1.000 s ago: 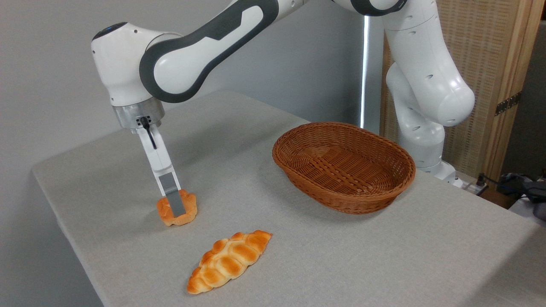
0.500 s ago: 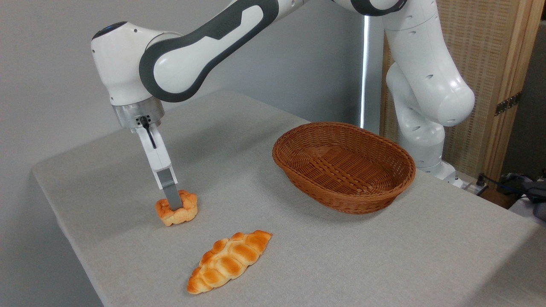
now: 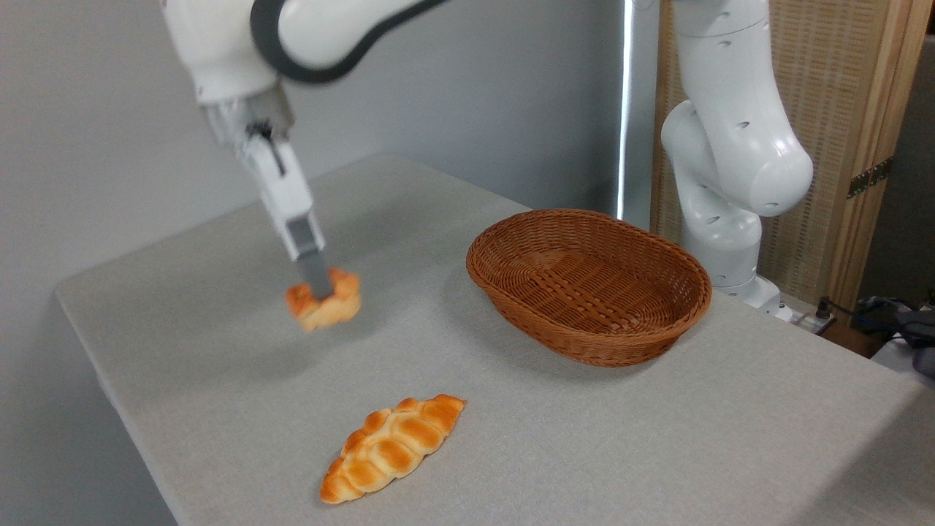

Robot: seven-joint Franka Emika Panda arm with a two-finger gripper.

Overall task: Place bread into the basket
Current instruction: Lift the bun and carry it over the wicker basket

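Bread [image 3: 325,305] pinched in the closed gripper [image 3: 318,286], apparently clear of the table [image 3: 219,380], left of the basket [image 3: 589,283]. Carry rightward, level, above the near rim; release over the basket's centre.

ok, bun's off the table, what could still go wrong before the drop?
1. The small orange knotted bun hangs from the gripper by a narrow pinch at its top, and the fingers look tilted, so it may slip out in transit.
2. It rides low; it could clip the near rim of the brown oval wicker basket.
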